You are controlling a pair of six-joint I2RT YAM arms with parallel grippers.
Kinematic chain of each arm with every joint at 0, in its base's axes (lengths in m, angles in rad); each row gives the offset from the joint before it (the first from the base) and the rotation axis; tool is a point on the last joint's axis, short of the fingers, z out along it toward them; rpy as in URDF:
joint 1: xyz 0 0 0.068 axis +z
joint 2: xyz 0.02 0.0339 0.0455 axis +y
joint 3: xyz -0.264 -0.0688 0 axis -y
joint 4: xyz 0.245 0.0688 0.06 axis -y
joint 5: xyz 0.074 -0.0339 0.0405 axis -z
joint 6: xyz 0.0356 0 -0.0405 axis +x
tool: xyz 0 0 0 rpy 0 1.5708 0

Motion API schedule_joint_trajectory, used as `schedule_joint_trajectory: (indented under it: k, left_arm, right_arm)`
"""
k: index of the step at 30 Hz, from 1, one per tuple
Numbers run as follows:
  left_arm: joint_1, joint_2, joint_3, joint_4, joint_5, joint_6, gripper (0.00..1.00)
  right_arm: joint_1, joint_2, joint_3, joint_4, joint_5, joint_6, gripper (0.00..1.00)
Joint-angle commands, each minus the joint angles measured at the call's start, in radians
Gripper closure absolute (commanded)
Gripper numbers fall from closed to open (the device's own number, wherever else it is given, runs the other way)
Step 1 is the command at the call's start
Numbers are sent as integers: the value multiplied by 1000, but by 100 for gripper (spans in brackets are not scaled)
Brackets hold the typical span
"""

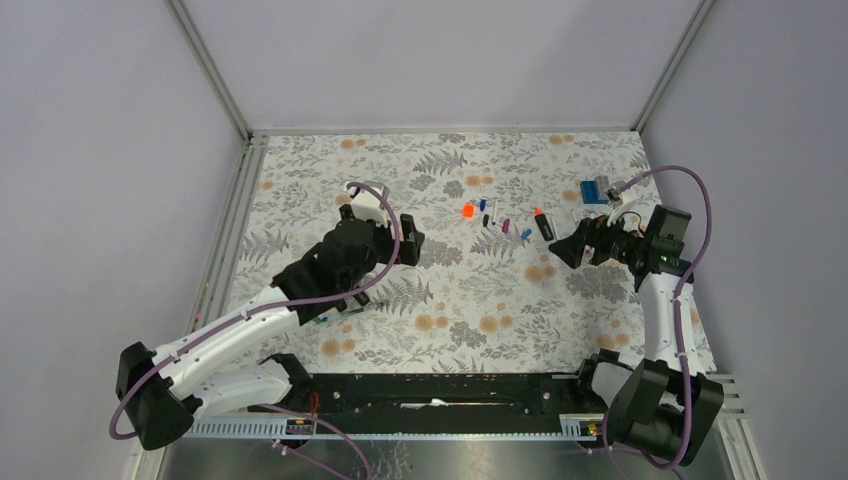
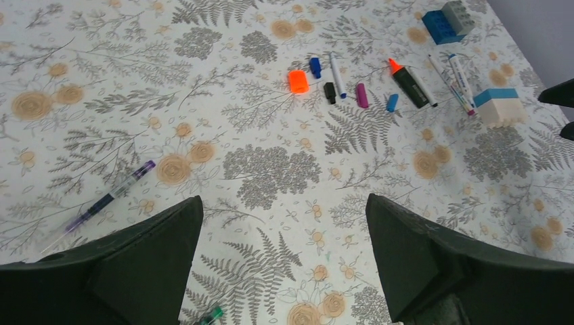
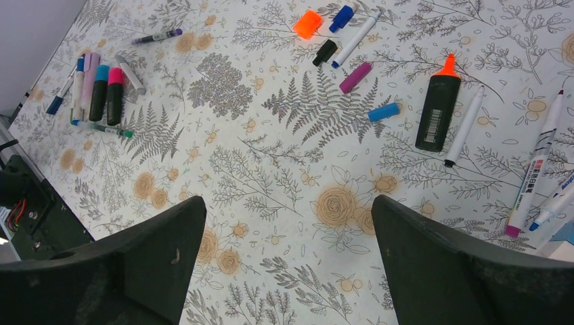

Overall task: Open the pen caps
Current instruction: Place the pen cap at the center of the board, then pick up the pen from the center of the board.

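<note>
Wide apart and empty at the left fingers (image 2: 169, 244); likewise at the right fingers (image 3: 169, 237). Farther out, loose on the floral bench (image 2: 203, 115): orange cap (image 2: 297, 81), black cap (image 2: 329, 92), lilac cap (image 2: 362, 95), light-blue cap (image 2: 392, 102), dark-blue cap (image 2: 315, 66), beside an uncapped orange highlighter (image 2: 411, 87). Off to the side, fitted on two black highlighters: turquoise cap (image 3: 101, 72), pink cap (image 3: 116, 76).

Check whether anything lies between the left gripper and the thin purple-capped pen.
Nothing visible does. The open left gripper hovers above bare floral tablecloth, and only that cloth separates it from the thin purple-capped pen lying alone.
</note>
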Motion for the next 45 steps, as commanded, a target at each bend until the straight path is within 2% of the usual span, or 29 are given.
schedule_joint_trajectory:
  k: [1,9,19,34,45]
  left_arm:
    - [9,-45,-21,-27,-62,-22,1]
    - [10,-66,-43,-101,-122,-61,1]
    - [23,-137,-116,-180,-205,-194,1]
    - [111,-169,-203,-188,-159,-286,1]
    - [262,-185,-235,-203,-46,-329,1]
  right_arm:
    - [-7,-19,-14,73,-39,29,1]
    - [-7,-19,-33,108,-29,53,0]
    - [-7,-14,-53,137,-34,65,0]
    - [-7,7,-80,183,-34,88,0]
    - [-7,28,-91,197,-30,90,0]
